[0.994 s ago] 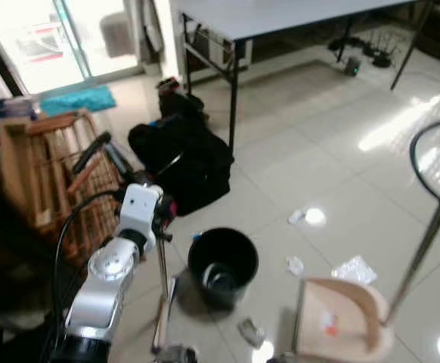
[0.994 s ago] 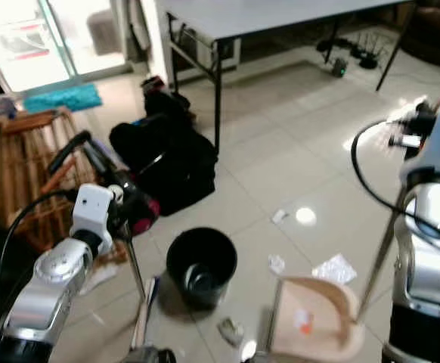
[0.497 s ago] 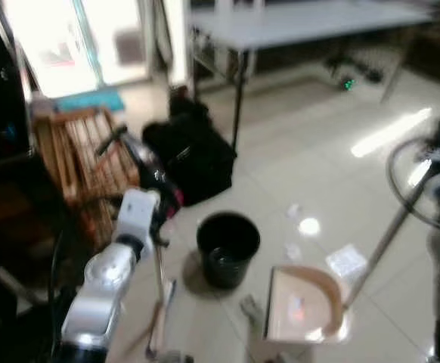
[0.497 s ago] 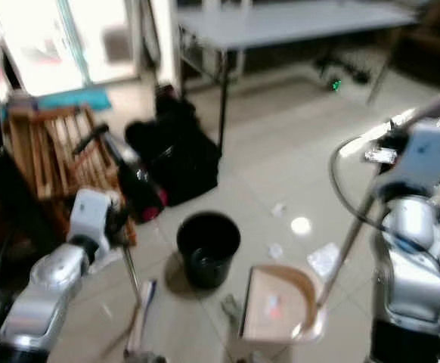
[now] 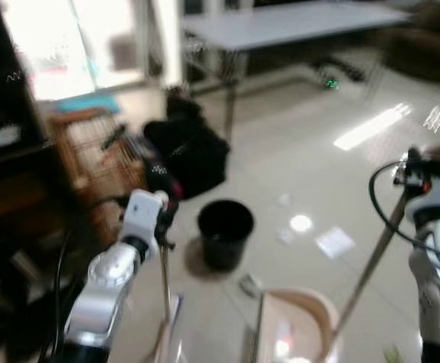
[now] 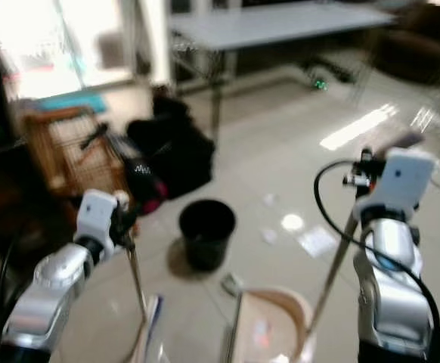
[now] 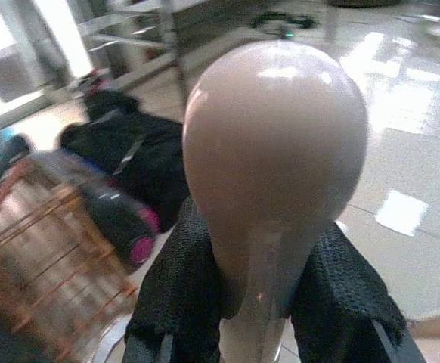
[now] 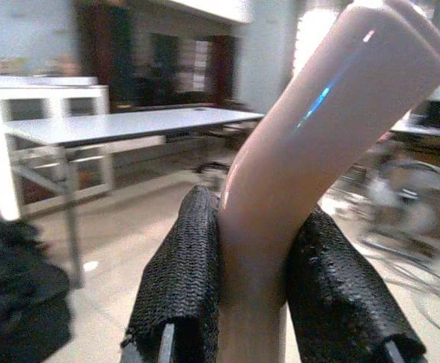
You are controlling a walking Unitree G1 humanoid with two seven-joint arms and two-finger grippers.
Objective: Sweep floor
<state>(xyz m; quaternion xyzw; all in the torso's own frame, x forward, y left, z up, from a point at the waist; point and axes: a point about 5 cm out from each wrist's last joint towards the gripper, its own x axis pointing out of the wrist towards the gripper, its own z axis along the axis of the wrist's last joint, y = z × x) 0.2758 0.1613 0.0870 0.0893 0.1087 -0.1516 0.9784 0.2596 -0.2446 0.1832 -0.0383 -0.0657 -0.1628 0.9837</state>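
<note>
My left gripper (image 5: 162, 221) is shut on the thin pole of a broom (image 5: 165, 281), whose head rests on the floor by my feet. In the left wrist view the black fingers (image 7: 181, 287) clamp the broom's rounded beige top (image 7: 273, 159). My right gripper (image 5: 415, 168) is shut on the long slanted handle of a beige dustpan (image 5: 299, 333), which sits on the tiles in front of me. The right wrist view shows that handle (image 8: 318, 151) between the fingers (image 8: 186, 280). Scraps of litter lie beyond the pan: a white sheet (image 5: 333, 242) and a grey piece (image 5: 249, 285).
A black bin (image 5: 225, 233) stands on the floor between the broom and the litter. Behind it lie a black bag (image 5: 190, 151) and a wooden rack (image 5: 91, 147). A white table (image 5: 280, 23) stands at the back, dark shelving (image 5: 8, 151) at the left.
The whole picture has shifted and blurred, so the camera moved. Relative to the bin, the dustpan has slid left and nearer to me. Both grippers keep their hold.
</note>
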